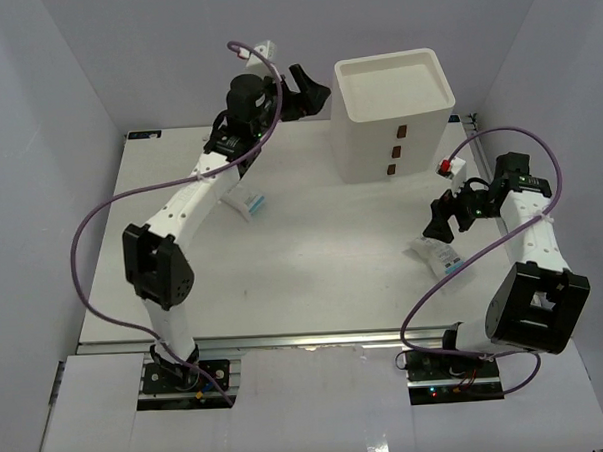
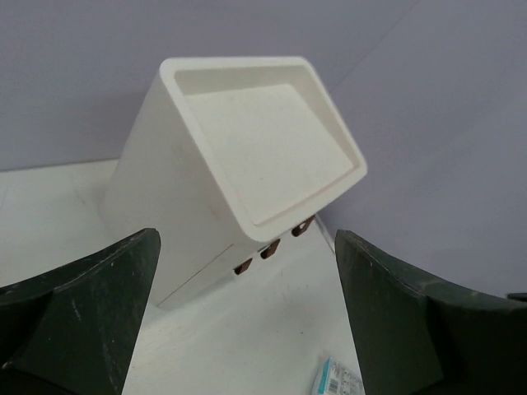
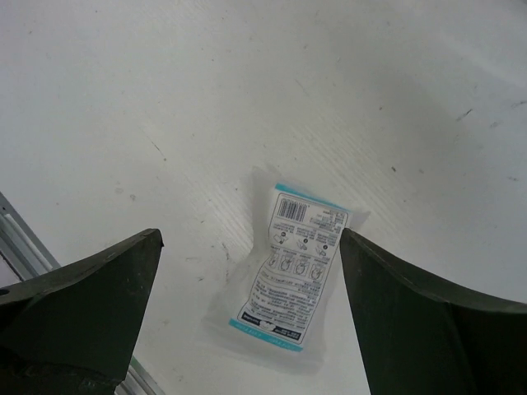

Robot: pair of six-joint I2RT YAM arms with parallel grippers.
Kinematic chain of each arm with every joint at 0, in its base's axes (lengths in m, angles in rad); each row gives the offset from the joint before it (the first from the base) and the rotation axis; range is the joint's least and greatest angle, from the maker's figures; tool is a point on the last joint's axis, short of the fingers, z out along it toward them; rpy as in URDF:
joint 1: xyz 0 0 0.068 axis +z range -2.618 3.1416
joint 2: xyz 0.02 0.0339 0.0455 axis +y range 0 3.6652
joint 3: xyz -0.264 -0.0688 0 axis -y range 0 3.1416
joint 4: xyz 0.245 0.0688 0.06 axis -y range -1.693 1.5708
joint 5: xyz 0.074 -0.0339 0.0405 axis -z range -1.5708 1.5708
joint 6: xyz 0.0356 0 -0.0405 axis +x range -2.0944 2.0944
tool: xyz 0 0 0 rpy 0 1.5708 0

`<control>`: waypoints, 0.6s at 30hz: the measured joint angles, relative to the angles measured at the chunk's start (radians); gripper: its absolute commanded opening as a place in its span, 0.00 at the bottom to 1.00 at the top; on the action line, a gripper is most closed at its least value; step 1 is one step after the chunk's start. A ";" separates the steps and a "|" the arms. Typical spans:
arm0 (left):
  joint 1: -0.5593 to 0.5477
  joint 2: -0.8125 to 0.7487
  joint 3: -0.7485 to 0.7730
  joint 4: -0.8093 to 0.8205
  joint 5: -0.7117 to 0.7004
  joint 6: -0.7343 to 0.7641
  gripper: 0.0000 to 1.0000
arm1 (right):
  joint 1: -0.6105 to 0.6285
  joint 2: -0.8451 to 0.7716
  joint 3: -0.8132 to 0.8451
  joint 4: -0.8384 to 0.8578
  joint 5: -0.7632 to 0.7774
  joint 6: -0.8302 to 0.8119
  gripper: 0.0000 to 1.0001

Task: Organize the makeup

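Note:
A clear blue-and-white printed packet (image 3: pixel 290 270) lies flat on the table at the right (image 1: pixel 441 258). My right gripper (image 1: pixel 443 220) is open and empty, held above it, so the packet shows between the jaws. A second such packet (image 1: pixel 246 201) lies at the left centre, partly under my left arm; a corner of the right-hand one shows in the left wrist view (image 2: pixel 338 380). My left gripper (image 1: pixel 311 91) is open and empty, raised at the back, facing the white drawer box (image 2: pixel 247 156). No sponges or tube are in view.
The white three-drawer box (image 1: pixel 392 117) with brown handles stands at the back right, its top tray empty. Grey walls close in the table on three sides. The table's front rail (image 1: pixel 286 339) runs just ahead of both arm bases.

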 measured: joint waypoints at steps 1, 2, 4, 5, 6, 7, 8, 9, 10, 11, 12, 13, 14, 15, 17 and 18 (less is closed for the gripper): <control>0.000 -0.070 -0.080 0.013 0.003 0.009 0.98 | -0.010 0.006 -0.007 -0.012 0.000 0.000 0.95; 0.001 -0.141 -0.163 0.031 0.008 0.017 0.98 | -0.019 0.012 -0.014 -0.021 0.002 0.000 0.94; 0.004 -0.264 -0.301 0.045 0.012 0.024 0.98 | -0.033 0.025 -0.034 -0.028 0.013 0.001 0.92; 0.007 -0.323 -0.384 0.068 0.014 0.024 0.98 | -0.035 0.031 -0.044 -0.028 0.023 0.004 0.92; 0.009 -0.383 -0.467 0.092 0.017 0.024 0.98 | -0.038 0.038 -0.054 -0.027 0.033 0.007 0.91; 0.015 -0.448 -0.565 0.118 0.020 0.021 0.98 | -0.039 0.044 -0.065 -0.024 0.047 0.010 0.91; 0.026 -0.506 -0.657 0.119 0.022 0.014 0.98 | -0.039 0.049 -0.075 -0.019 0.061 0.013 0.90; 0.037 -0.563 -0.748 0.115 0.023 0.007 0.98 | -0.040 0.055 -0.084 -0.013 0.076 0.017 0.89; 0.051 -0.606 -0.820 0.117 0.023 -0.001 0.98 | -0.040 0.062 -0.095 -0.007 0.091 0.022 0.88; 0.064 -0.640 -0.881 0.119 0.023 -0.009 0.98 | -0.040 0.071 -0.107 -0.001 0.105 0.027 0.87; 0.077 -0.670 -0.935 0.109 0.022 -0.018 0.98 | -0.041 0.079 -0.114 0.006 0.120 0.030 0.86; 0.088 -0.696 -0.985 0.099 0.021 -0.027 0.98 | -0.041 0.087 -0.120 0.014 0.134 0.034 0.84; 0.097 -0.715 -1.023 0.092 0.019 -0.036 0.98 | -0.042 0.095 -0.124 0.022 0.148 0.039 0.83; 0.103 -0.732 -1.055 0.087 0.018 -0.043 0.98 | -0.044 0.103 -0.128 0.034 0.164 0.043 0.83; 0.106 -0.764 -1.104 0.070 0.018 -0.056 0.98 | -0.046 0.111 -0.133 0.054 0.195 0.053 0.81; 0.106 -0.774 -1.114 0.064 0.018 -0.062 0.98 | -0.046 0.111 -0.137 0.065 0.209 0.056 0.81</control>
